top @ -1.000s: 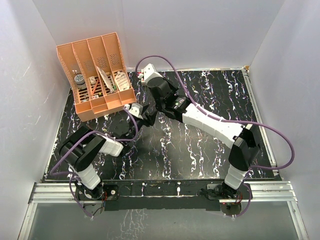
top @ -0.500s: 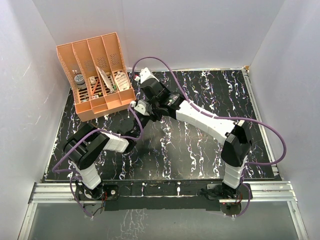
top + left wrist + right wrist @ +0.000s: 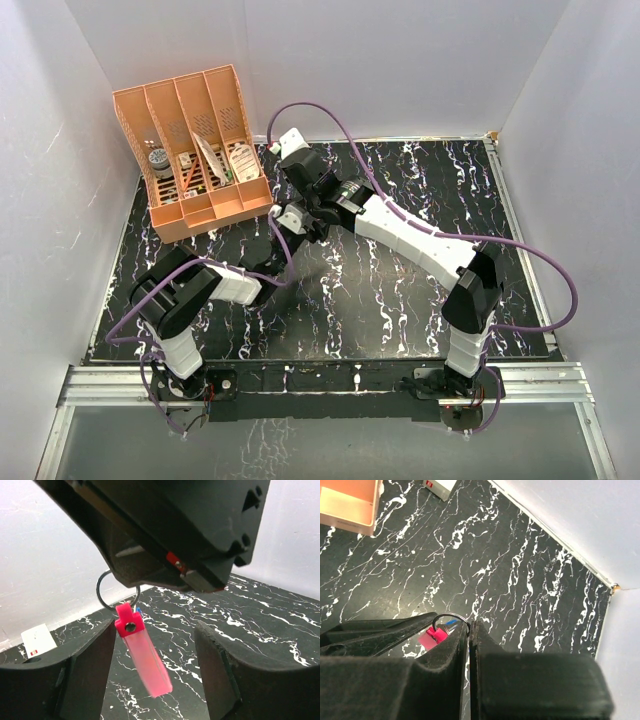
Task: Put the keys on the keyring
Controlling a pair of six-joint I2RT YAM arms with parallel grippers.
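The keyring hangs in the air as a thin metal ring (image 3: 102, 596) with a pink tag (image 3: 143, 656) swinging below it. My right gripper (image 3: 470, 625) is shut on the ring (image 3: 451, 616), and the pink tag (image 3: 430, 636) shows just left of its fingers. A sliver of blue (image 3: 138, 610), the blue-headed key, peeks from behind the tag's top. My left gripper (image 3: 156, 629) is open, its fingers (image 3: 85, 680) standing on either side of the tag without touching it. In the top view both grippers meet near the table's middle back (image 3: 298, 215). The pale key is not visible.
An orange divided organizer (image 3: 190, 150) stands at the back left, its corner (image 3: 345, 507) in the right wrist view. A small white box (image 3: 39, 639) lies on the black marbled table (image 3: 400, 280) near the back wall.
The left gripper has risen toward the right gripper and opened a little wider round the hanging tag. The right arm has shifted left and forward with the keyring.
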